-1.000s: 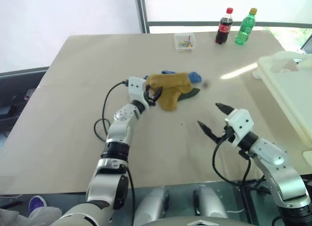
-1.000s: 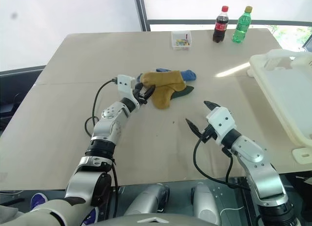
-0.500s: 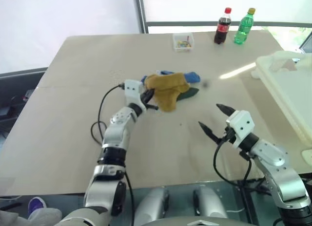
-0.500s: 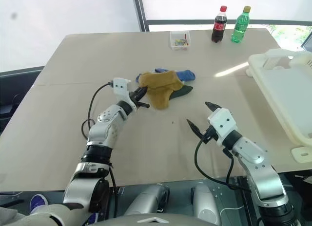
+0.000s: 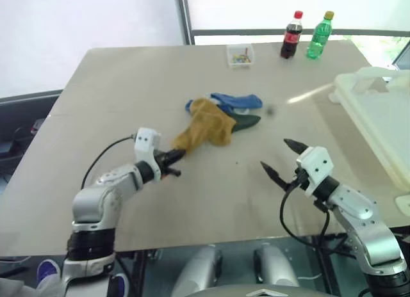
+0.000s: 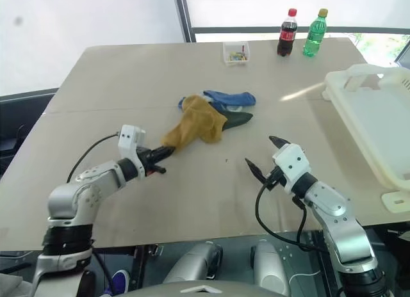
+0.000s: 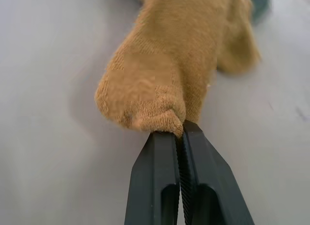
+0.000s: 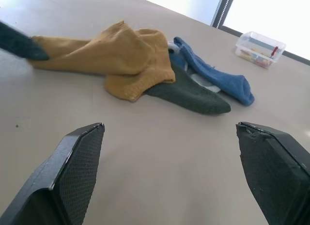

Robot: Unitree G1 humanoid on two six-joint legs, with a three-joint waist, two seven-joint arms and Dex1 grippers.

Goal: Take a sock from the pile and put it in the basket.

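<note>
Since pinching shut, the left end effector point(image 5: 175, 155) has apparently dragged the mustard sock point(image 5: 204, 126) back.

Silver-grey arms, black joint bands, white wrist blocks, looping black cables; black two-finger left gripper point(image 5: 177, 157), right gripper point(image 5: 278, 159).

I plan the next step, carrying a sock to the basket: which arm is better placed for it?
Right. The left gripper is shut on the mustard sock. The right gripper is open and empty, and nearer the basket.
</note>
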